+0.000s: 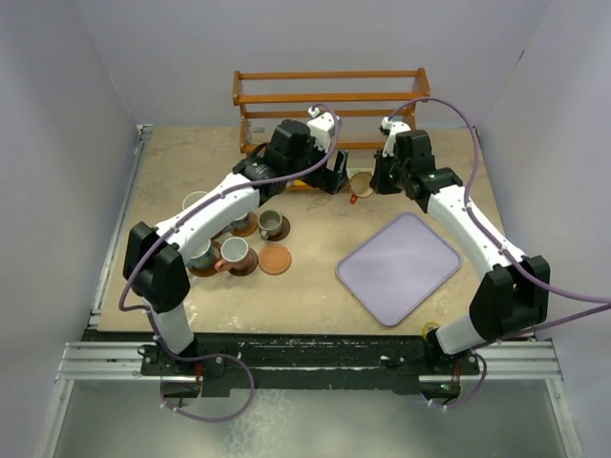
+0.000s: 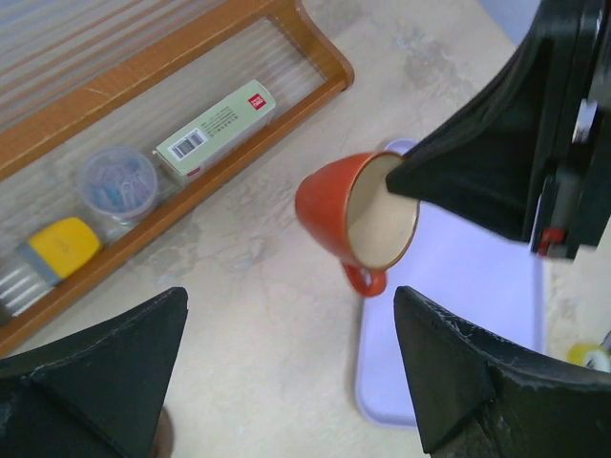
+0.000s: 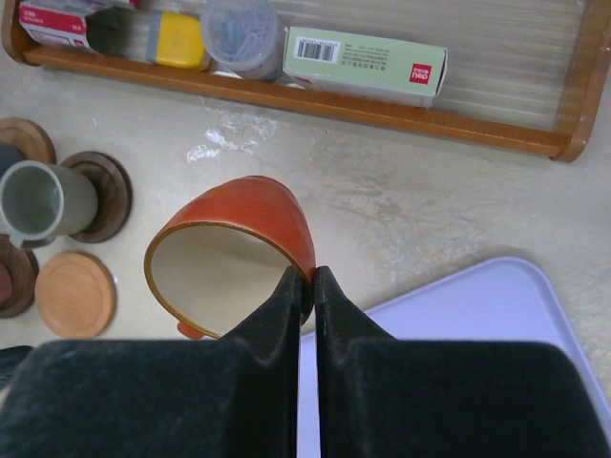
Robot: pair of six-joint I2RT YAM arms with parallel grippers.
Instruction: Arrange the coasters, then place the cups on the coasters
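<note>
Green box [image 3: 363, 65]: barcode, red logo, lettering illegible.

Left arm [image 1: 210, 212] hides parts of cups [image 1: 236, 253] from you, toward table's left edge. Orange cup [image 3: 234, 248]: handle mostly hidden behind right gripper [image 3: 310, 274]. Tray [image 3: 477, 315] cut off.

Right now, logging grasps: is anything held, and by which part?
The right gripper pinches the orange cup by its rim; the left gripper holds nothing.

A green box [image 3: 368, 65], a clip jar [image 3: 241, 33] and a yellow item [image 3: 179, 40] sat in the wooden rack [image 1: 363, 73]; a lavender tray [image 1: 401, 267] lay well in front of it.
</note>
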